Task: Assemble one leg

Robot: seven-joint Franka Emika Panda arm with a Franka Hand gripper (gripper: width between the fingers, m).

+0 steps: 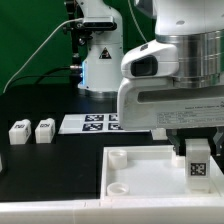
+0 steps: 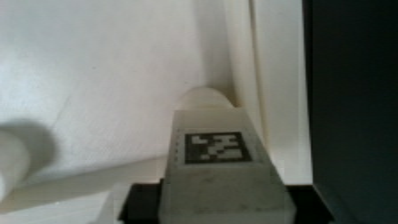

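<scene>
My gripper (image 1: pixel 197 147) is shut on a leg (image 1: pixel 200 168), a small white block with a black-and-white tag facing the camera. It holds the leg upright over the exterior view's right side of the large white tray (image 1: pixel 145 170); I cannot tell whether the leg touches it. In the wrist view the leg (image 2: pixel 217 150) runs out from between the black fingers (image 2: pixel 150 200) of the gripper (image 2: pixel 217 208), its far end near the tray's rim (image 2: pixel 246 60). Two more legs (image 1: pixel 18 131) (image 1: pixel 43 130) stand on the black table at the exterior view's left.
The marker board (image 1: pixel 92 123) lies behind the tray. Round sockets (image 1: pixel 118 157) (image 1: pixel 118 186) sit at the tray's left corners; one shows in the wrist view (image 2: pixel 18 150). A white robot base (image 1: pixel 100 60) stands at the back. Black table (image 2: pixel 352 100) lies beside the tray's rim.
</scene>
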